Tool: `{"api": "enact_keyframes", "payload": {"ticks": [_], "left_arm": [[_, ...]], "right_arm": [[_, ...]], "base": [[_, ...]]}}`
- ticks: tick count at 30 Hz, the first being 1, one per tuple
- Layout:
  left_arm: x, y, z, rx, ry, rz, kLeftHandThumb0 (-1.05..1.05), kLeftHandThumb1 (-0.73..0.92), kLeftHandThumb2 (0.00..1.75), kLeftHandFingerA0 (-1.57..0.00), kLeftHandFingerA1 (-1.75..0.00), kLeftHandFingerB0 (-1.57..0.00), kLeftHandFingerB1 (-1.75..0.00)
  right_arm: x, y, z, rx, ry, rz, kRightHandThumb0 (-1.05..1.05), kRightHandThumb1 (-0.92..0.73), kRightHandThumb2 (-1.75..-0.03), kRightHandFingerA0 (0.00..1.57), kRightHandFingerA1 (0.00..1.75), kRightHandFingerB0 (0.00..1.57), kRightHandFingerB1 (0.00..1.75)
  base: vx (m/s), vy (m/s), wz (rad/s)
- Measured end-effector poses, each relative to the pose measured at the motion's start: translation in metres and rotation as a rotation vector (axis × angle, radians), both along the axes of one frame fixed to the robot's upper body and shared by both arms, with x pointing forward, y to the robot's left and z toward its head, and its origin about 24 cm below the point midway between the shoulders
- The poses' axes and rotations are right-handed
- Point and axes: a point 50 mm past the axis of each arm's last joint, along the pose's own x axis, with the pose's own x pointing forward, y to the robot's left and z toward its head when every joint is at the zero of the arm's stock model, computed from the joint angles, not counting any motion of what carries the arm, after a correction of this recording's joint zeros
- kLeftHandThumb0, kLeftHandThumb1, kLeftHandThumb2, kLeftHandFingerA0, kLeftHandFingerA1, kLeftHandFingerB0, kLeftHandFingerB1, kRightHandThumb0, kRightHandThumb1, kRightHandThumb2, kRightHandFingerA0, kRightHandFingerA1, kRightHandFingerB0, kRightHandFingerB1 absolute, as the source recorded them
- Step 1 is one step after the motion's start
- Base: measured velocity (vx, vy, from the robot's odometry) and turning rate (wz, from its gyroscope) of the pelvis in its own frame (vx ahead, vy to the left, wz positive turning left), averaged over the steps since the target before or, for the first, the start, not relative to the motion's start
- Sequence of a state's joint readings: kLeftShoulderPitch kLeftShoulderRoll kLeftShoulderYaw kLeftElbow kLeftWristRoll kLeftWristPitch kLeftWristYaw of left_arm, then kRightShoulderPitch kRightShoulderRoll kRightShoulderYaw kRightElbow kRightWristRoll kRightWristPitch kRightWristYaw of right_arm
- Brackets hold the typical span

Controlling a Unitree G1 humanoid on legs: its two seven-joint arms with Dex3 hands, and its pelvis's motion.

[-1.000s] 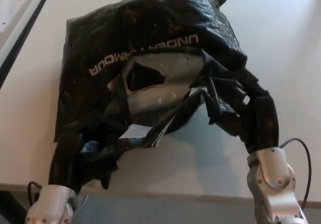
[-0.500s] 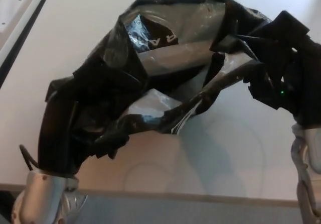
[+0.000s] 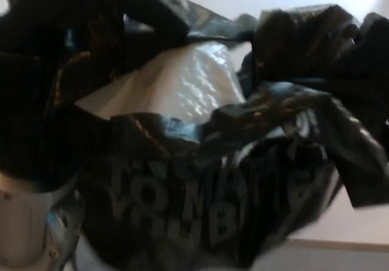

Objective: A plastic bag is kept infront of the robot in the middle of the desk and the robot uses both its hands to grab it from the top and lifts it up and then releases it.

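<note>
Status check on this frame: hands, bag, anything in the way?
Left hand and right hand both up high, black against the bag; grip unreadable through blur. Plastic bag raised close to camera, open mouth showing. Desk barely visible; no obstruction seen.

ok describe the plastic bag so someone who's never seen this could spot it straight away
Above the pale desk, filling nearly the whole head view, hangs the black plastic bag, bunched and blurred close to the camera. Its crinkled, glossy dark film carries large faint grey lettering on the lower front, and its mouth gapes open on a pale silvery inside; nothing else here is a shiny printed film.
</note>
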State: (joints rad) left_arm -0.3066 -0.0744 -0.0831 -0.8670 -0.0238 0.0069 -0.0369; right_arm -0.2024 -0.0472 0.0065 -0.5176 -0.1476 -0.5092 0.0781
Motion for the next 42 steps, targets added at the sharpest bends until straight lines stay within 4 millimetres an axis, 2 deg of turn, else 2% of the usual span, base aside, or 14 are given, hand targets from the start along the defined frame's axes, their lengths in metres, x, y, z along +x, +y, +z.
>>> {"api": "enact_keyframes", "payload": {"ticks": [5, 11, 14, 16, 18, 24, 25, 31, 32, 36, 37, 38, 40, 42], "left_arm": [[-0.031, -0.003, 0.016, -0.021, -0.182, -0.016, -0.39, 0.60, 0.60, -0.90, -1.33, -0.83, -0.60], [-0.048, -0.010, 0.021, -0.097, -0.282, -0.061, -0.33, 0.70, 0.58, -0.80, -1.72, -0.47, -1.64], [-0.048, -0.007, 0.030, -0.060, -0.338, 0.008, -0.38, 0.50, 0.87, -1.14, -1.39, -0.77, -1.19], [-0.037, -0.005, 0.034, 0.006, -0.330, 0.056, -0.35, 0.71, 0.62, -0.81, -1.71, -0.57, -1.50], [-0.023, -0.004, 0.035, 0.048, -0.300, 0.086, -0.38, 0.50, 0.90, -1.25, -1.42, -0.93, -1.25], [0.030, 0.007, 0.039, 0.195, -0.200, 0.242, -0.29, 0.69, 0.60, -0.90, -1.74, -0.69, -1.58], [0.035, 0.008, 0.040, 0.210, -0.193, 0.259, -0.32, 0.48, 0.89, -1.21, -1.39, -0.92, -1.22], [0.070, 0.026, 0.049, 0.309, -0.136, 0.404, -0.23, 0.73, 0.58, -0.78, -1.74, -0.59, -1.56], [0.073, 0.028, 0.050, 0.315, -0.132, 0.415, -0.33, 0.53, 0.86, -1.11, -1.39, -0.82, -1.22], [0.096, 0.042, 0.056, 0.365, -0.082, 0.506, -0.44, 0.58, 0.88, -0.81, -1.23, -0.69, -1.04], [0.098, 0.045, 0.057, 0.372, -0.074, 0.520, -0.67, 0.66, 0.60, -0.38, -0.46, -0.30, -0.30], [0.105, 0.051, 0.057, 0.390, -0.055, 0.555, -0.84, 0.55, 0.94, 0.00, -0.10, 0.00, -0.21], [0.111, 0.060, 0.057, 0.420, -0.029, 0.600, -0.95, 0.57, 0.98, 0.00, -0.03, 0.00, -0.11], [0.117, 0.077, 0.056, 0.478, 0.013, 0.678, -1.05, 0.62, 1.03, 0.00, 0.00, 0.00, -0.07]], "right_arm": [[-0.035, 0.012, 0.021, -0.080, -0.166, 0.085, -0.52, -0.67, -0.84, 1.02, 1.67, 0.61, 1.58], [-0.051, 0.019, 0.042, -0.133, -0.310, 0.113, -0.53, -0.83, -0.66, 0.94, 1.74, 0.63, 1.62], [-0.044, 0.018, 0.046, -0.138, -0.304, 0.085, -0.48, -0.90, -0.68, 0.98, 1.75, 0.69, 1.66], [-0.032, 0.016, 0.047, -0.147, -0.278, 0.045, -0.48, -0.89, -0.68, 0.97, 1.75, 0.72, 1.62], [-0.021, 0.014, 0.047, -0.163, -0.243, 0.011, -0.43, -0.87, -0.66, 0.96, 1.59, 0.74, 1.35], [0.028, 0.006, 0.049, -0.231, -0.127, -0.088, -0.43, -0.89, -0.69, 0.81, 1.58, 0.70, 1.05], [0.033, 0.005, 0.050, -0.239, -0.116, -0.099, -0.44, -0.72, -1.05, 0.94, 1.21, 0.77, 0.91], [0.077, -0.004, 0.058, -0.304, -0.026, -0.191, -0.44, -0.86, -0.67, 0.72, 1.72, 0.59, 1.48], [0.080, -0.005, 0.059, -0.307, -0.019, -0.199, -0.44, -0.87, -0.65, 0.65, 1.73, 0.55, 1.51], [0.109, -0.015, 0.066, -0.324, 0.053, -0.273, -0.44, -0.82, -0.64, 0.68, 1.72, 0.57, 1.50], [0.112, -0.016, 0.067, -0.324, 0.062, -0.281, -0.65, -0.75, -0.63, 0.82, 0.76, 0.61, 0.53], [0.120, -0.020, 0.068, -0.323, 0.087, -0.306, -0.81, -0.60, -0.99, 0.45, 0.54, 0.23, 0.44], [0.130, -0.026, 0.068, -0.331, 0.117, -0.343, -0.91, -0.73, -0.63, 0.30, 0.34, 0.16, 0.31], [0.142, -0.036, 0.067, -0.352, 0.164, -0.411, -0.91, -0.60, -1.04, 0.01, 0.18, 0.00, 0.13]], "base": [[0.00, 0.000, 0.00], [0.00, 0.000, 0.00], [0.00, 0.000, 0.00], [0.00, 0.000, 0.00], [0.00, 0.000, 0.03], [0.00, 0.000, 0.00], [0.00, 0.000, 0.00], [0.00, 0.000, 0.00], [0.00, 0.000, 0.00], [0.00, 0.000, 0.00], [0.00, 0.000, 0.00], [0.00, 0.000, 0.00], [0.00, 0.000, 0.00], [0.00, 0.000, 0.00]]}}
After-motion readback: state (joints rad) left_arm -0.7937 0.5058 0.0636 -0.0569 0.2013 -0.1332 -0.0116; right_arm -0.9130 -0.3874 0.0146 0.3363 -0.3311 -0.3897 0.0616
